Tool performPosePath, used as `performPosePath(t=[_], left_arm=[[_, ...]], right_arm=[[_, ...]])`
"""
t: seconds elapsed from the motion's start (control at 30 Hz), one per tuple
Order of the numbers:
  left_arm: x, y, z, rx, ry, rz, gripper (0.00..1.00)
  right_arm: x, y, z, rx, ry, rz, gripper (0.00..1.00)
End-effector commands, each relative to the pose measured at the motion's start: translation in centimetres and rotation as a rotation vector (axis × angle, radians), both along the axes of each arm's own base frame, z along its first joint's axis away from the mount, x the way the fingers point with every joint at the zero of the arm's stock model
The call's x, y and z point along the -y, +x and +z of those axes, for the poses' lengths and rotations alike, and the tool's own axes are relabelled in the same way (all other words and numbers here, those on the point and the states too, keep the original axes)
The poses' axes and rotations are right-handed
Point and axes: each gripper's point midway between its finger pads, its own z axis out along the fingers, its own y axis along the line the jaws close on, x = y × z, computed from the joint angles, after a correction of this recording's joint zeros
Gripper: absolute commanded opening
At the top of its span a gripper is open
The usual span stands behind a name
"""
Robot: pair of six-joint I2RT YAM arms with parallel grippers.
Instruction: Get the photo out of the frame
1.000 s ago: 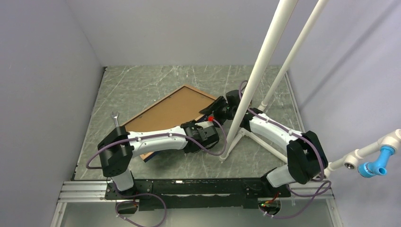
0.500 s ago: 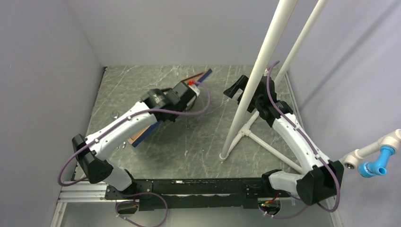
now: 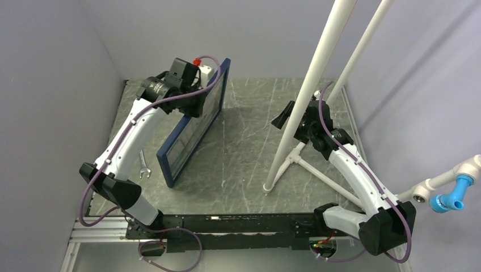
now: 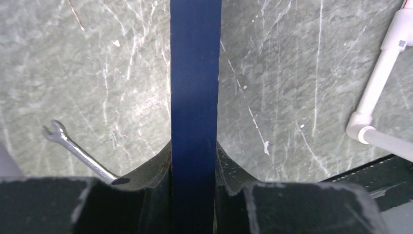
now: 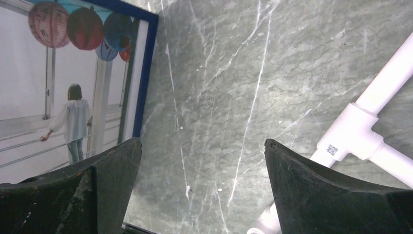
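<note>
Two arms reach over the grey marbled table [image 3: 244, 153], and only your left one carries anything. Your left gripper [image 3: 212, 76] is raised above the left half of the table, its jaws pinching the top edge of the frame [image 3: 195, 127]. In the left wrist view the dark blue rim runs straight up between the two black fingers [image 4: 146, 195], which press on it from both sides. The frame hangs on edge, steeply tilted, with its front turned toward the right edge of the table. Its lowest corner is down over the left half, toward the near edge, and you cannot tell whether that corner touches the table.

The photo [image 5: 48, 97] sits inside the frame. The right wrist view shows a figure in a white top, with red and blue lanterns [image 5: 85, 27] at one end, bordered by the blue rim.

A small wrench [image 3: 143, 170] lies flat on the table, between the left edge and the frame's lowest corner.

Your right gripper [image 3: 283, 116] hovers over the right half of the table, well apart from the frame. Its jaws are spread wide with nothing between them. It sits close to the white pipe stand [image 3: 306, 96] rising from the table.
</note>
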Motion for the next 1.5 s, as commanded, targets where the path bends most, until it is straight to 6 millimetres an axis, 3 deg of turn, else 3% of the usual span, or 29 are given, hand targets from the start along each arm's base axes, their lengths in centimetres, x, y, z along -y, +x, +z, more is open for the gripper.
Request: performPosePath(t=[0.0,0.3,0.57,0.7,0.9,1.13,1.23,1.47], left_arm=[[1.4,0.4,-0.8,-0.087,-0.252,0.023,0.0],[-2.2,3.3,-1.0,-0.133,-0.383,0.086,0.0],[-6.7,4.9,-2.5,-0.151,-0.661,0.222,0.0],[-9.2,5.0,-3.4,-0.165,-0.704,0.299,0.0],[-11.1,4.7,-5.0,-0.185,-0.714,0.377,0.0],[-14.2,4.8,-5.4,-0.148,-0.821,0.504,0.0],[-14.8,4.6,-5.7,-0.151,-0.871,0.532,0.0],[-14.2,3.9,-7.6,-0.162,-0.955,0.568,0.0]], right_arm=[[0.8,-0.4,-0.1,0.018,-0.037,-0.015,0.97],[0.6,-0.5,-0.9,-0.004,-0.036,-0.006,0.97],[0.8,-0.7,-1.4,-0.011,-0.045,-0.01,0.97],[0.7,-0.7,-1.9,-0.02,-0.046,-0.005,0.97],[0.5,-0.6,-2.4,-0.03,-0.04,0.002,0.97],[0.6,-0.6,-2.5,-0.032,-0.049,0.002,0.97],[0.5,-0.5,-2.6,-0.035,-0.048,0.002,0.97],[0.5,-0.5,-3.4,-0.051,-0.052,0.004,0.97]])
